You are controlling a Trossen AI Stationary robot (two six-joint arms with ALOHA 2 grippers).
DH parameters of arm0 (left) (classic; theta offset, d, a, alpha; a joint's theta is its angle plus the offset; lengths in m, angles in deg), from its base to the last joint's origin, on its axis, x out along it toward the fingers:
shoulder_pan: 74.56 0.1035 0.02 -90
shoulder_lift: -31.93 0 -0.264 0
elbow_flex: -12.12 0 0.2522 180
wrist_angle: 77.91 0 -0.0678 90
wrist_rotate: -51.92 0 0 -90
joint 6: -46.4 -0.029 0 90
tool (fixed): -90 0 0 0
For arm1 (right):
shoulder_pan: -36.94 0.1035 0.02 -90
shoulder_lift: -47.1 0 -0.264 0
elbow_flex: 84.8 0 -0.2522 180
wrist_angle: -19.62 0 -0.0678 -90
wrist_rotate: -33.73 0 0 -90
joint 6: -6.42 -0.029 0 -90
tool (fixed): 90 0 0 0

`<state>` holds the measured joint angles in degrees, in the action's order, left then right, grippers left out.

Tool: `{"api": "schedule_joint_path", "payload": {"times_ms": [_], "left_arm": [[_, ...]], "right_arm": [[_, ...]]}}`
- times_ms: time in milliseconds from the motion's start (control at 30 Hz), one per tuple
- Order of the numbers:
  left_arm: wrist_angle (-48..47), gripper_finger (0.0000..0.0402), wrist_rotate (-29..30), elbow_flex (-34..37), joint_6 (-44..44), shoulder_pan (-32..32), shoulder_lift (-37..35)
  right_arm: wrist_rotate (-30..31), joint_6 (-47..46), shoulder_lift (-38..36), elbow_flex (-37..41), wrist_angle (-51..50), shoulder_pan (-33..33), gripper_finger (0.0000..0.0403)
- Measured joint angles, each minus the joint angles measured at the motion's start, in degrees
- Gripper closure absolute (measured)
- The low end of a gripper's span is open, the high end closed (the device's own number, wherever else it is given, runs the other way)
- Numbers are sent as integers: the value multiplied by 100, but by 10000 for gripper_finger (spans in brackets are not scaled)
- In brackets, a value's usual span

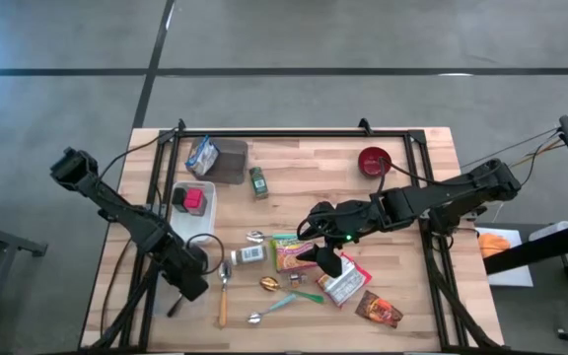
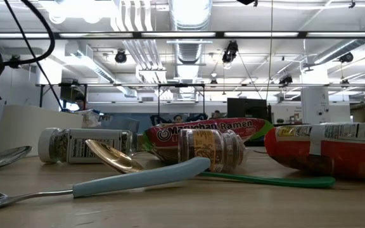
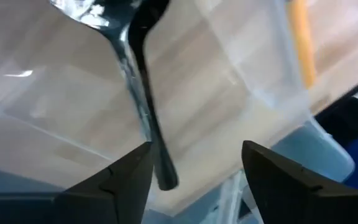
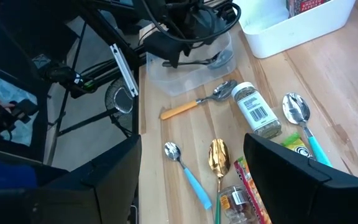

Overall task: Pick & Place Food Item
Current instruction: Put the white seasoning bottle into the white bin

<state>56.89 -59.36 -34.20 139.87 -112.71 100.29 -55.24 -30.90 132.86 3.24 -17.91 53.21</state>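
A: What's hidden? 
B: The clear tray (image 4: 191, 68) near the wooden table (image 1: 412, 306)'s edge is mostly covered by the left gripper (image 1: 190, 268), jaws apart over a dark spoon (image 3: 143, 93).

A: Any writing? 
B: "Maruchan Ramen" on the ramen packet (image 2: 208, 134), red and green, lying flat mid-table beside the spice jar (image 1: 248, 254). The right gripper (image 1: 316, 250) hovers open above it.

Two dark arms, black cables, green light.
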Motion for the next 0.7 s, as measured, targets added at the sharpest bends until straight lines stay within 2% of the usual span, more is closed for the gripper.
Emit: {"api": "schedule_joint_path", "payload": {"times_ms": [400,700], "left_arm": [[-435,152,502,-804,-487,117,0],[-600,152,1292,-1657,-1994,137,0]], "right_arm": [[-19,2,0,0,0,0,125],[-150,43,0,0,-2,0,125]]}}
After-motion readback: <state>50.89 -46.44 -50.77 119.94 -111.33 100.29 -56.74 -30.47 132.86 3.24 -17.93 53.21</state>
